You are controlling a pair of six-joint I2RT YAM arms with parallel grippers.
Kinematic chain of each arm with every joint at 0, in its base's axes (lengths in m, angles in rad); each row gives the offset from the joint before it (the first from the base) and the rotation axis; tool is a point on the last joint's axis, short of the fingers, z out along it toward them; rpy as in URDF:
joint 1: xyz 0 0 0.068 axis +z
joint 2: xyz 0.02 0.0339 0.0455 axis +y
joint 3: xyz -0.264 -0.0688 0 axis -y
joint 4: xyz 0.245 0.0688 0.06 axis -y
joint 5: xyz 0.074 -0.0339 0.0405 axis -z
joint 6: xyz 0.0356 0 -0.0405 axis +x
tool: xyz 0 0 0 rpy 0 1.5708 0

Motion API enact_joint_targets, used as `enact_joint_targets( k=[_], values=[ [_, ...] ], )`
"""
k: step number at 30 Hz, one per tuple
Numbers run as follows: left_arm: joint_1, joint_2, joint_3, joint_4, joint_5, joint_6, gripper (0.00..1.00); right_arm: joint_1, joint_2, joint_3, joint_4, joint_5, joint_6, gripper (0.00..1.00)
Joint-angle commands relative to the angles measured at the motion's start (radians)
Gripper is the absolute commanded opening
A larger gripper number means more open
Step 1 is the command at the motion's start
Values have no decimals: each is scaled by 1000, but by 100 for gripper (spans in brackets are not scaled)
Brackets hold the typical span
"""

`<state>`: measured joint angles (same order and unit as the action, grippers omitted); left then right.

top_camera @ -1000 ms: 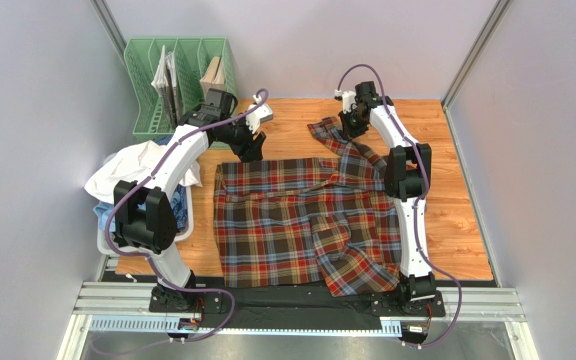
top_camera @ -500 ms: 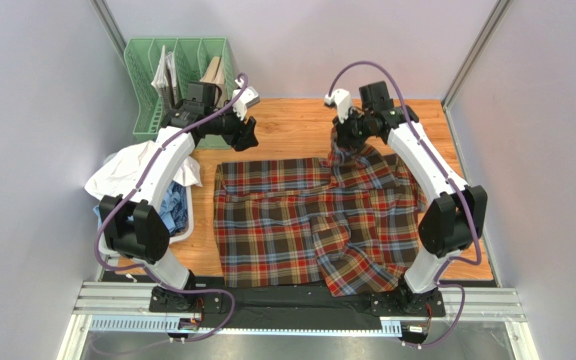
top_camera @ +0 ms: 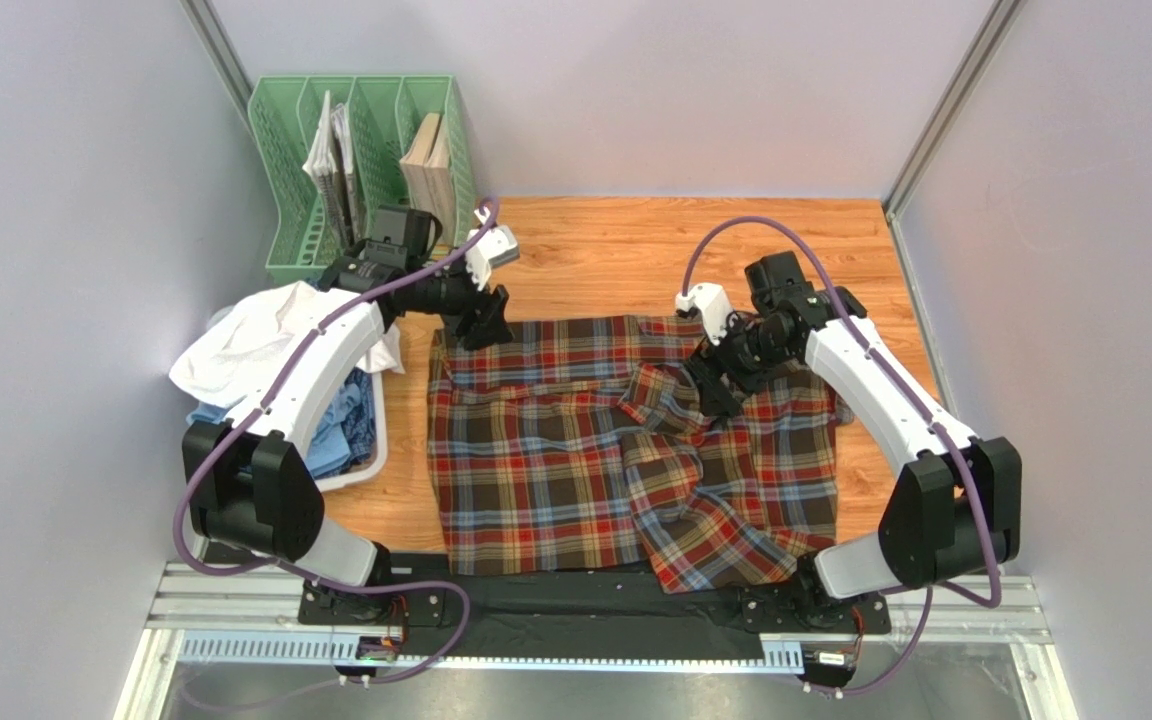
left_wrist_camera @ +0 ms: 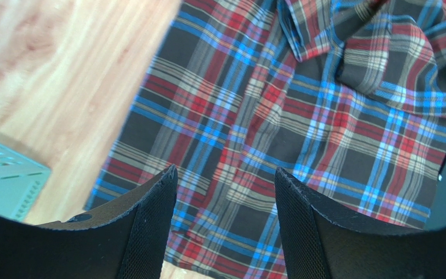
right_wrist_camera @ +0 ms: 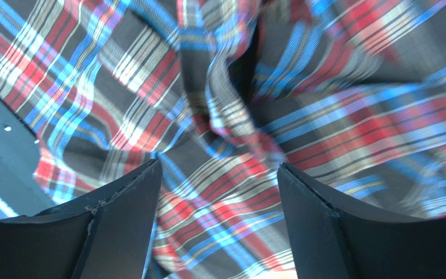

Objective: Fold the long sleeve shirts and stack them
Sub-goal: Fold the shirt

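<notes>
A tartan long sleeve shirt [top_camera: 597, 450] in red, brown, blue and yellow lies spread on the wooden table, with a sleeve bunched across its upper middle [top_camera: 665, 398]. My left gripper [top_camera: 480, 327] hovers open over the shirt's far left corner [left_wrist_camera: 150, 174], nothing between its fingers [left_wrist_camera: 152, 221]. My right gripper [top_camera: 710, 387] stands open just above the rumpled sleeve [right_wrist_camera: 231, 116], its fingers [right_wrist_camera: 318, 226] apart over the cloth. A white shirt [top_camera: 259, 338] and a light blue one [top_camera: 339, 428] lie heaped in a bin at the left.
A white bin [top_camera: 364, 465] holds the other shirts at the table's left edge. A green file rack [top_camera: 297, 165] with books stands at the back left. Bare wood [top_camera: 612, 248] lies behind the shirt and at its right [top_camera: 913, 450].
My right gripper carried the sleeve from the back of the table onto the shirt's body and opened, letting it go. My left arm shifted only a little over the far left corner.
</notes>
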<state>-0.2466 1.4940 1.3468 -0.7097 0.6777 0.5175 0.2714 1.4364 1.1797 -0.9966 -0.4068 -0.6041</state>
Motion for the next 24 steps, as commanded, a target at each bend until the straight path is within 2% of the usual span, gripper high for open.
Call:
enact_joint_targets(
  k=[1, 5, 10, 11, 15, 16, 17, 19, 20, 21, 24],
  values=[
    [-6, -46, -20, 1, 54, 44, 68, 6, 21, 96, 46, -44, -123, 79],
    [-6, -47, -24, 19, 62, 13, 69, 68, 161, 216, 13, -23, -116, 80],
    [24, -115, -101, 142, 86, -123, 75, 104, 324, 334, -14, -10, -105, 80],
    [42, -126, -104, 166, 97, -135, 99, 107, 355, 368, -26, -7, -105, 80],
    [99, -150, -3, 150, 65, -191, 99, 120, 461, 428, -146, -64, -123, 71],
    [110, -150, 21, 136, 63, -188, 99, 124, 463, 425, -154, -69, -126, 65],
    [122, -149, 47, 100, 45, -192, 99, 124, 460, 416, -154, -70, -129, 41],
    [128, -155, 101, 84, 22, -191, 99, 129, 437, 397, -152, -63, -134, 22],
    [129, -166, 104, 107, 2, -191, 99, 129, 423, 393, -152, -64, -134, 4],
    [129, -196, 97, 130, -1, -186, 99, 126, 408, 385, -151, -73, -135, 0],
    [128, -244, 97, 133, 19, -105, 99, 123, 308, 360, -114, -108, -137, 0]
  ],
)
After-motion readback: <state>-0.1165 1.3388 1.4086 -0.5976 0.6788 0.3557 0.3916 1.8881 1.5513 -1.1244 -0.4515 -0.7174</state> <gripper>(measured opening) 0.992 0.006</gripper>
